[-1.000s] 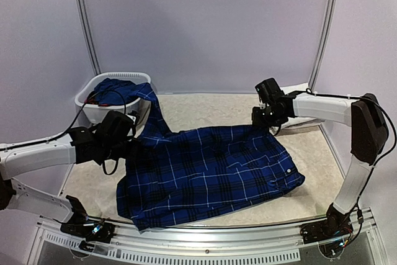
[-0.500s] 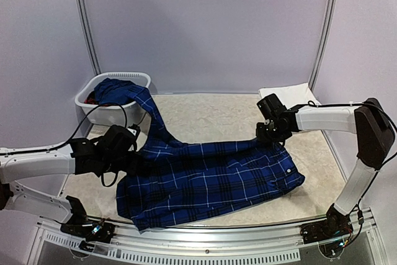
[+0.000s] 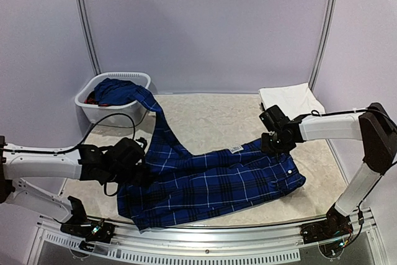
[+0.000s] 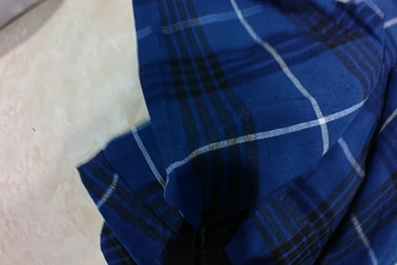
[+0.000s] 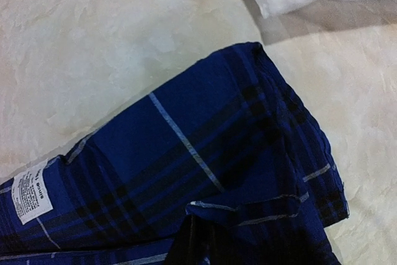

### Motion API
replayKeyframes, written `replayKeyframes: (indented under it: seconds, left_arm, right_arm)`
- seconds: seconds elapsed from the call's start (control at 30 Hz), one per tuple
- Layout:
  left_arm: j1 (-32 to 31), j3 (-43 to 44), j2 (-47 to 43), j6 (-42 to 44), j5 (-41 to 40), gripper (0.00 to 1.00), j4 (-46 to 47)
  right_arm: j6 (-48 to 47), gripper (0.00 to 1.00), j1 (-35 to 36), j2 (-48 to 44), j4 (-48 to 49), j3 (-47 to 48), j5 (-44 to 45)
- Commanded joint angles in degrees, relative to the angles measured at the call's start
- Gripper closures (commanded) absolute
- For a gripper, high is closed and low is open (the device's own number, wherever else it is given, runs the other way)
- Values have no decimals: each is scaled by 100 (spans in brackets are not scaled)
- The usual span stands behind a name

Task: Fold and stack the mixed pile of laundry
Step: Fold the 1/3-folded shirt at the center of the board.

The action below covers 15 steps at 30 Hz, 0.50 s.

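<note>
On the table [image 3: 211, 113] I see the navy plaid shirt [image 3: 211, 181] lying across the near half, one sleeve trailing up into the white basket [image 3: 93, 111]. My left gripper [image 3: 138, 164] pinches its left edge, and my right gripper [image 3: 277, 144] pinches its far right corner. A folded white cloth lies just beyond.

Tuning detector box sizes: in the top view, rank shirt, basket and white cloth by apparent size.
1. shirt, clearly largest.
2. basket.
3. white cloth.
The last two look close, and the right arm covers the cloth's near edge, so their order is unsure.
</note>
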Motion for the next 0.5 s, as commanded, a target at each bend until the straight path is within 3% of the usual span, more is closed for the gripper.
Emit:
replayKeyframes:
  seconds: [0.0, 0.23, 0.37, 0.47]
  left_arm:
    - [-267, 100, 351, -239, 107, 97, -415]
    - [-670, 530, 364, -259, -63, 72, -889]
    - [-687, 653, 38, -153, 13, 59, -861]
    - [-700, 806, -312, -62, 6, 51, -890]
  right_arm:
    - [374, 85, -8, -239, -146, -215, 227]
    - [373, 69, 27, -1226, -579, -211, -66]
    - [99, 66, 42, -1829, -320, -129, -536]
    - [-45, 67, 44, -1657, -322, 200, -720]
